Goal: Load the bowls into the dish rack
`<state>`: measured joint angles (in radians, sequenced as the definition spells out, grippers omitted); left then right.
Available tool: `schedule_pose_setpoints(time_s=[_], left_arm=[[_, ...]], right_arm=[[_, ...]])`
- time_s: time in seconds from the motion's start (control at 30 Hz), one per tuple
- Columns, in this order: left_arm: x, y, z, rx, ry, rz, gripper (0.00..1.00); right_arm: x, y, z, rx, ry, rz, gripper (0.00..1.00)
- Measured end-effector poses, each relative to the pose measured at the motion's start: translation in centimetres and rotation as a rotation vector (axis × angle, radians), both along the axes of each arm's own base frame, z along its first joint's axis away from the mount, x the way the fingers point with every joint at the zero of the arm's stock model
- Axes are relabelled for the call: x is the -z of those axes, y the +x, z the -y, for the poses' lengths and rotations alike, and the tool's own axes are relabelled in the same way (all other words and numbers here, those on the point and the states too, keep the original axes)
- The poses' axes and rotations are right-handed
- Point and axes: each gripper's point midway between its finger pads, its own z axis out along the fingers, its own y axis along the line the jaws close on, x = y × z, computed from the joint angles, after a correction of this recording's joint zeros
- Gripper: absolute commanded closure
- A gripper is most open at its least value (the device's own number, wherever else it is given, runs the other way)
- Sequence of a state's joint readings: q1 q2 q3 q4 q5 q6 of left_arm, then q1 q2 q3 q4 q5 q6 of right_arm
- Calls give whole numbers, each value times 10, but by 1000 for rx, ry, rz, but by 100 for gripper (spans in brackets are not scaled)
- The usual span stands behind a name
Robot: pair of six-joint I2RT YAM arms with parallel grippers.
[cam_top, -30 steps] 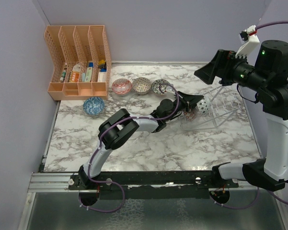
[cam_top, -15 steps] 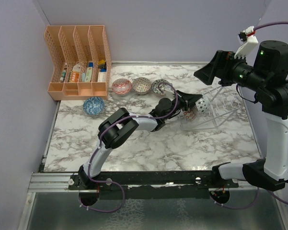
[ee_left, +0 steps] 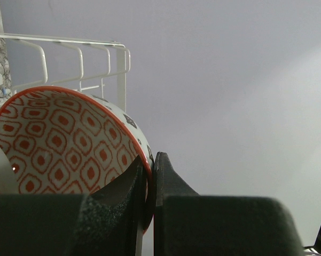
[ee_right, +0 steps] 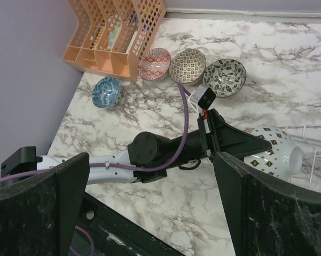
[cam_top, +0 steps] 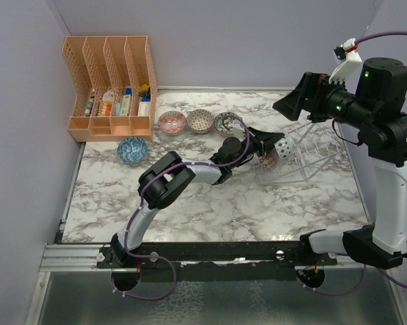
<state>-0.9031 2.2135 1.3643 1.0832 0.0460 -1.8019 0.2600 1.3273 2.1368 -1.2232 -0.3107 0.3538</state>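
Orange-patterned inside, a bowl (ee_left: 59, 144) stands on edge at the left end of the dish rack (cam_top: 311, 152), its rim clamped in the left tool (ee_left: 149, 165). The right tool (cam_top: 288, 103) hangs above the rack, fingers wide apart. Four more bowls (cam_top: 200, 120) sit on the bench (cam_top: 210, 203).

Bright, even, soft-shadowed light; close claw parts blur.

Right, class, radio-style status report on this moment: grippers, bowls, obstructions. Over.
Left gripper shut on orange-patterned bowl, at dish rack edge. Right gripper open, empty, high above rack. Four bowls on table by orange organizer. Nothing seen blocking.
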Motion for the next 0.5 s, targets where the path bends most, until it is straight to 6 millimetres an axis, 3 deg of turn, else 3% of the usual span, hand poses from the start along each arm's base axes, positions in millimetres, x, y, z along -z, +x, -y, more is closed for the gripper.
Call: schedule_pose_setpoints(time_s=[0.5], left_arm=[[20, 0, 2, 11, 26, -31, 79]], right_arm=[[5, 1, 0, -1, -4, -13, 1]])
